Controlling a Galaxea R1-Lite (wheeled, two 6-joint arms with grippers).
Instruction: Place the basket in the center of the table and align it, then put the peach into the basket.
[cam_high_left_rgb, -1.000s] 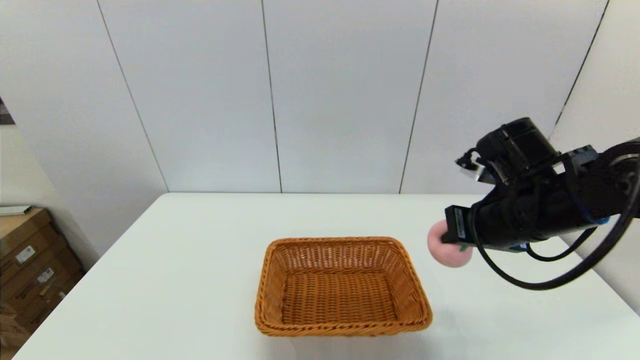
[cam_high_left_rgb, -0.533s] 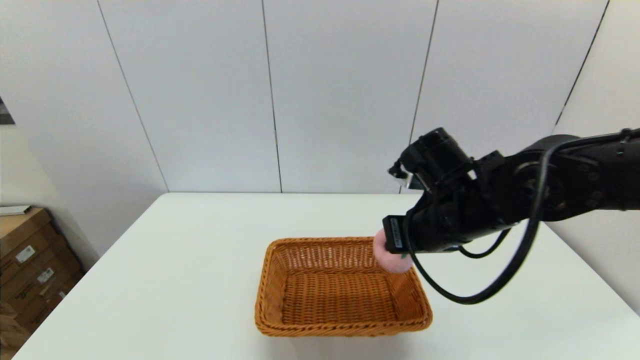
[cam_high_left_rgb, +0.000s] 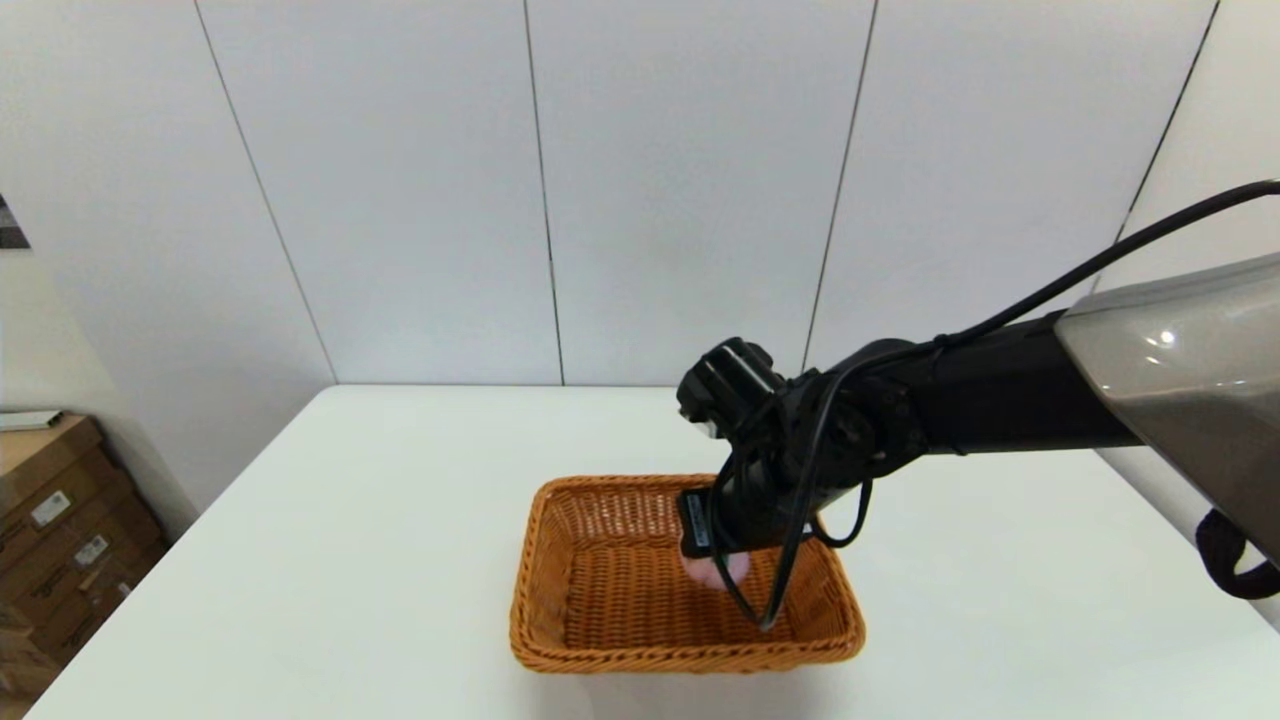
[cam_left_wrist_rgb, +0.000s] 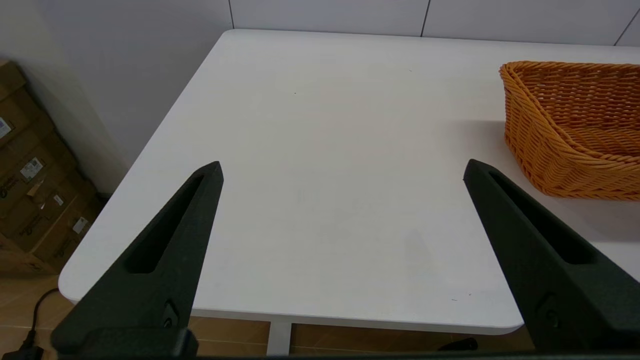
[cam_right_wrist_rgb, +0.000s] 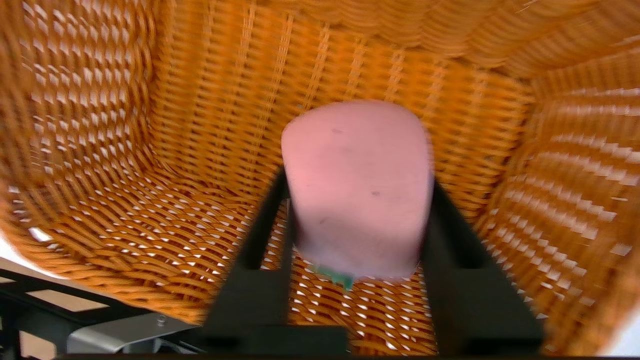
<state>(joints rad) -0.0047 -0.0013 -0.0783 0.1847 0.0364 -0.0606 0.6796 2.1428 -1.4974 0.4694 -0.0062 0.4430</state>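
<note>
While the right gripper (cam_high_left_rgb: 712, 572) reaches down inside the basket, its fingers (cam_right_wrist_rgb: 260, 220) are opening to release one small round pink toy peach (cam_right_wrist_rgb: 359, 187), one finger on each side of it. Count: one rectangular orange-brown woven wicker basket (cam_high_left_rgb: 600, 640), one peach, one large white smooth counter (cam_high_left_rgb: 350, 540), two grippers.

Head view: the basket sits near the middle of the counter, closer to the near edge than the far edge, long sides running left to right. The right arm crosses over the basket's far right corner, and only a sliver of the peach (cam_high_left_rgb: 722, 572) shows below the wrist, over the basket floor; contact with the floor cannot be told. Bare counter lies open on the left, right and far sides of the basket.

Right wrist view: the peach is seen whole, a green leaf mark on the part toward the wrist, basket weave (cam_right_wrist_rgb: 100, 150) all around.

Left wrist view: the left gripper (cam_left_wrist_rgb: 342, 172) hangs over the near left part of the counter (cam_left_wrist_rgb: 320, 175), fingers (cam_left_wrist_rgb: 170, 240) spread wide and holding nothing; the basket's left end (cam_left_wrist_rgb: 550, 150) is near the right finger, apart from it.
</note>
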